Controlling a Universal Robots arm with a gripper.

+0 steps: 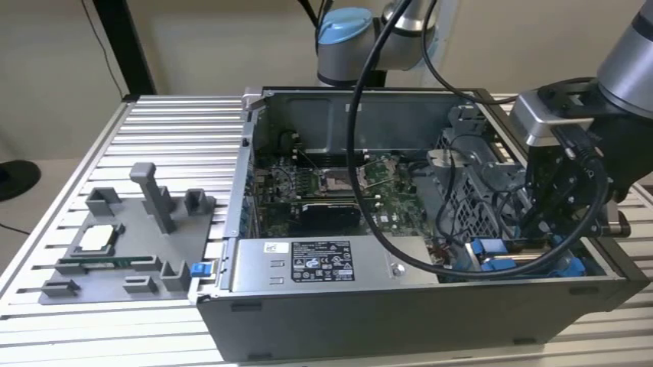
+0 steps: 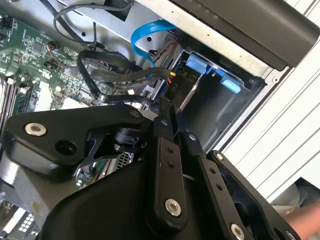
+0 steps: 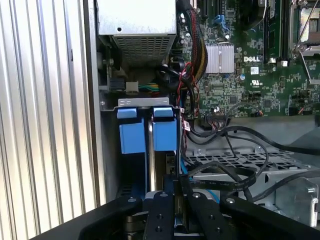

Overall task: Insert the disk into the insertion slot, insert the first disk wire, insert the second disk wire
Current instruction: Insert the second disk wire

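The disk [image 3: 165, 131], in its bright blue frame, stands on edge inside the insertion slot [image 3: 145, 103] at the case's corner beside the power supply. In the second wrist view the blue frame [image 2: 200, 65] sits in the grey bay [image 2: 225, 117]. My gripper [image 3: 177, 205] hangs just over the disk's end, its black fingers [image 2: 162, 150] drawn together on the connector of a black disk wire [image 2: 170, 90]. That wire [image 3: 225, 182] loops back toward the perforated cage. In the exterior view my gripper [image 1: 546, 233] reaches down into the case's near right corner, by the blue fittings [image 1: 497, 264].
A blue data cable [image 2: 145, 37] curls above the bay. The power-supply box [image 1: 316, 264] lies along the case's front wall, and the motherboard [image 1: 337, 183] is behind it. A grey fixture [image 1: 122, 237] with parts stands on the slatted table at the exterior view's left. Thick arm cables [image 1: 378, 222] droop into the case.
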